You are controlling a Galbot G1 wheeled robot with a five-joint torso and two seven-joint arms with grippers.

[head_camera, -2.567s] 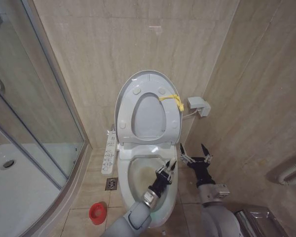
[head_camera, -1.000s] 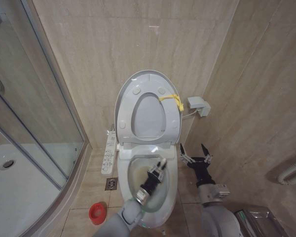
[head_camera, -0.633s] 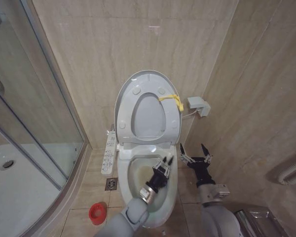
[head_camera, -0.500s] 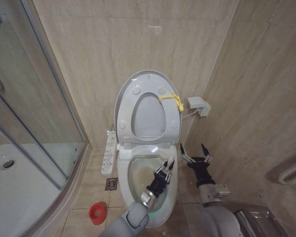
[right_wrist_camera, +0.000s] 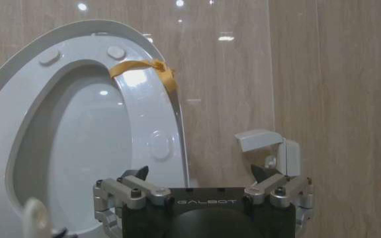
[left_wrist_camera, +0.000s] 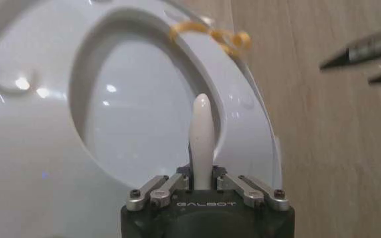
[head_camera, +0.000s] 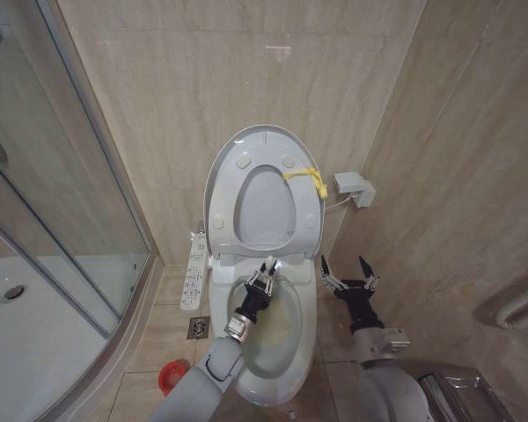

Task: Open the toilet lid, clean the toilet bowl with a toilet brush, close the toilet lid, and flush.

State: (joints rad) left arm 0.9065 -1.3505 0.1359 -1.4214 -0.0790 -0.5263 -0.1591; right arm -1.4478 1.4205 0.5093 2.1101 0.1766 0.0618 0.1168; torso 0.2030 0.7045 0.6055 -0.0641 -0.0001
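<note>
The toilet lid (head_camera: 262, 136) stands upright against the back wall. The seat ring (head_camera: 223, 204) with its yellow strap (head_camera: 306, 178) is raised against it. Below lies the toilet bowl (head_camera: 310, 321), with brownish staining inside. My left gripper (head_camera: 265, 274) hovers over the back of the bowl near the hinge, shut on the toilet brush. The white handle (head_camera: 271, 263) pokes up past the fingers, and the bristle head is hidden. In the left wrist view the gripper (left_wrist_camera: 202, 178) clamps the handle (left_wrist_camera: 202, 129) in front of the seat ring (left_wrist_camera: 38, 148). My right gripper (head_camera: 344, 264) (right_wrist_camera: 200, 171) waits open, to the right of the bowl.
A glass shower enclosure (head_camera: 70, 176) and its white tray (head_camera: 35, 325) fill the left side. A control panel (head_camera: 194, 272), a floor drain (head_camera: 199, 327) and a red holder cup (head_camera: 167, 378) sit left of the toilet. A white wall box (head_camera: 354, 187) and the tiled right wall stand close.
My left gripper has swung the brush from the bowl's right side to the back left, near the hinge. The right arm has not moved.
</note>
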